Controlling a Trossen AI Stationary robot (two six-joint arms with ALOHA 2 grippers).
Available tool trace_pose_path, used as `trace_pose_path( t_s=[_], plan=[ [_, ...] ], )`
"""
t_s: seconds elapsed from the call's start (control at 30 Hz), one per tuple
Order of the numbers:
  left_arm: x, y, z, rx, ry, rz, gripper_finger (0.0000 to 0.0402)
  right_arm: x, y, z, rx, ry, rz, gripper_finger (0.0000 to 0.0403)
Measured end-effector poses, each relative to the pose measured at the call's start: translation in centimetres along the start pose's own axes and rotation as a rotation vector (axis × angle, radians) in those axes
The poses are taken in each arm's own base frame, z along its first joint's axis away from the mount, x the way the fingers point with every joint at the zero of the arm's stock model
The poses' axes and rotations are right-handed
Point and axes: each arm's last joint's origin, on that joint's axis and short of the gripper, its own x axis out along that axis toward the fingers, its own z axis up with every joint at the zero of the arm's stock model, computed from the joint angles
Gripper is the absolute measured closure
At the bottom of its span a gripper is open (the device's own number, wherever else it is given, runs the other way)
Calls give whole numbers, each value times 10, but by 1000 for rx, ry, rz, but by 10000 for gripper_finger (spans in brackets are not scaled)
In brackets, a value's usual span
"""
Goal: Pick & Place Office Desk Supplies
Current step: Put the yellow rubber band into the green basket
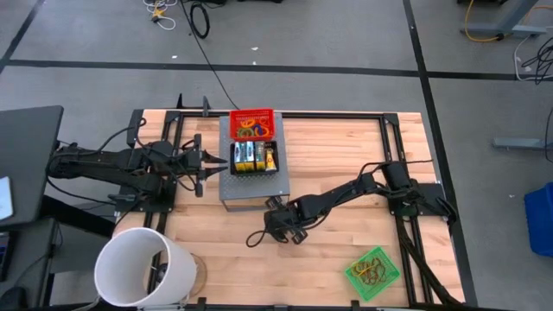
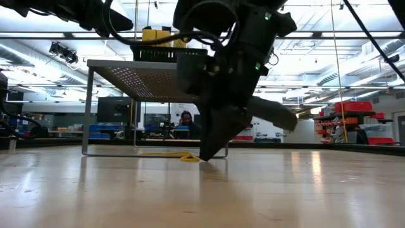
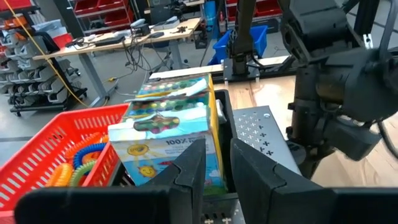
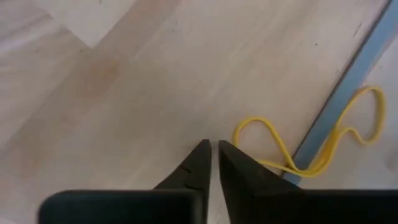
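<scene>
A yellow rubber band (image 4: 255,120) lies flat on the wooden table, part of it running over the grey platform's metal foot rail (image 4: 336,109); it also shows as a yellow rubber band (image 2: 185,157) in the low view. My right gripper (image 4: 213,149) is shut and slants steeply down, its tips at the table top just beside the band, with nothing between them. Crayon boxes (image 3: 171,134) stand upright in a black bin (image 1: 251,158) on the platform (image 1: 251,192). My left gripper (image 3: 217,177) hovers open just left of that bin.
A red basket (image 1: 252,123) of coloured rubber bands sits behind the bin on the platform. A green basket (image 1: 373,273) holding bands lies near the table's front right. A large white bucket (image 1: 143,268) stands at the front left. Bare wood lies between them.
</scene>
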Motion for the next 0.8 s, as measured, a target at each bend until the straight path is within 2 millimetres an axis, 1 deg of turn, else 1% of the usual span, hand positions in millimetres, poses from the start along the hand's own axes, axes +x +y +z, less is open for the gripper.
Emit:
trace_pose_path(
  t_s=[0.13, 0.37, 0.47, 0.63, 0.8],
  plan=[
    [0, 0, 0, 1, 4, -1, 318, -1, 1, 1, -25, -16, 20, 348],
    [0, 0, 0, 2, 5, -1, 318, -1, -1, 2, -11, -24, 4, 268],
    [0, 0, -1, 2, 5, -1, 318, 0, -3, 2, -12, -32, -2, 245],
    [0, 0, -1, 2, 5, -1, 318, 1, -5, 1, -25, -37, 0, 239],
    [0, 0, 0, 2, 5, -1, 318, 4, -6, 1, -43, -46, 17, 261]
  ],
)
